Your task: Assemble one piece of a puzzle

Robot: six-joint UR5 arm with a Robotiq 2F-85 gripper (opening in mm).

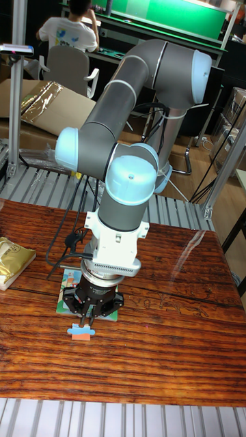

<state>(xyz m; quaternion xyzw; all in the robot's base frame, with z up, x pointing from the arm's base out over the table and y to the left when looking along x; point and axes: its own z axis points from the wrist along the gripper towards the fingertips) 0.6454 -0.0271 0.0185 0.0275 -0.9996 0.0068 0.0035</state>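
You can see no words or brand names clear enough to read anywhere here. The gold packet has some marks on it, but they are too small to tell.

Your big grey robot arm with light blue caps [119,116] bends down over the shiny dark brown wooden table [171,348]. At the left edge of the table lies a crinkly gold foil packet [14,263]. Behind the table you can see a flat brown cardboard sheet with a gold foil patch [48,109]. Far back, a person in a white shirt [68,31] sits on a grey chair at a bench with a green board. Black cables [65,225] hang from the arm down toward the table.

The arm's own wrist blocks a lot of the colourful square puzzle board [67,283], so you only see its left side and corner.

The black two-finger claw [85,321] points straight down. Its fingers sit close together, right at the top of the small puzzle piece with a blue top and orange bottom [82,332]. You cannot tell if the claw is gripping the piece or only touching it. The piece lies on the table just in front of the puzzle board.
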